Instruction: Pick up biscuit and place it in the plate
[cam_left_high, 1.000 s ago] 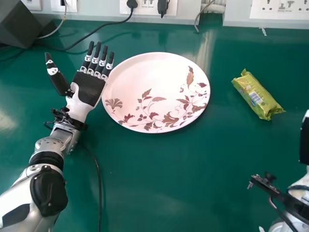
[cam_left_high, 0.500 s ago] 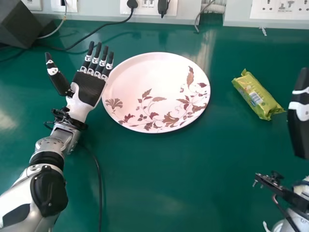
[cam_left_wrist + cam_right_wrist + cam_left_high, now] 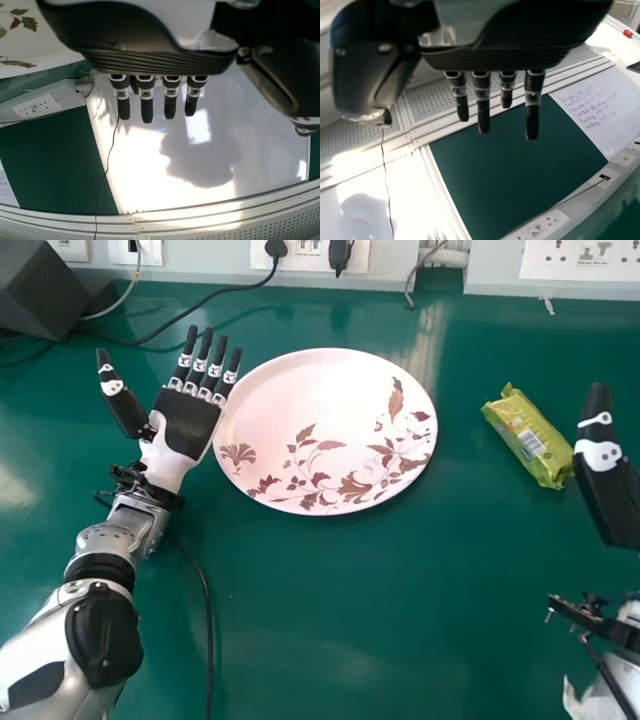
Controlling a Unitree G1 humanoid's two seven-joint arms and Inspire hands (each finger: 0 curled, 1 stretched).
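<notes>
1. Head view: the biscuit packet [image 3: 525, 435] lies on the green table [image 3: 330, 620], right of the plate [image 3: 325, 390] and well apart from it. It slants, one end far and to the left, the other near and to the right.
2. Its wrapper is yellow-green and slightly crumpled, a slim, plump bar with a gathered, ruffled end at the far left. A pale label [image 3: 531, 444] with dark stripes sits around the middle of its upper face.
3. The right hand [image 3: 606, 490] is at the right edge, just beside the packet, overlapping its near right corner in this line of sight; whether they touch, I cannot tell. In the right wrist view its fingers [image 3: 483, 102] reach out straight, with gaps between them, a wide hand.
4. The left hand [image 3: 185, 425] is just left of the plate, palm up. Its fingers [image 3: 200, 365] are straight and slightly fanned, the thumb [image 3: 120, 400] well out to the left; the left wrist view also shows the fingers extended.
5. The plate is round and pale pink, with brown leaves and flowers printed across its near and right parts.
6. At the far left are a dark box [image 3: 55, 290] and a black cable [image 3: 190, 325]; sockets [image 3: 590, 254] line the far side.
</notes>
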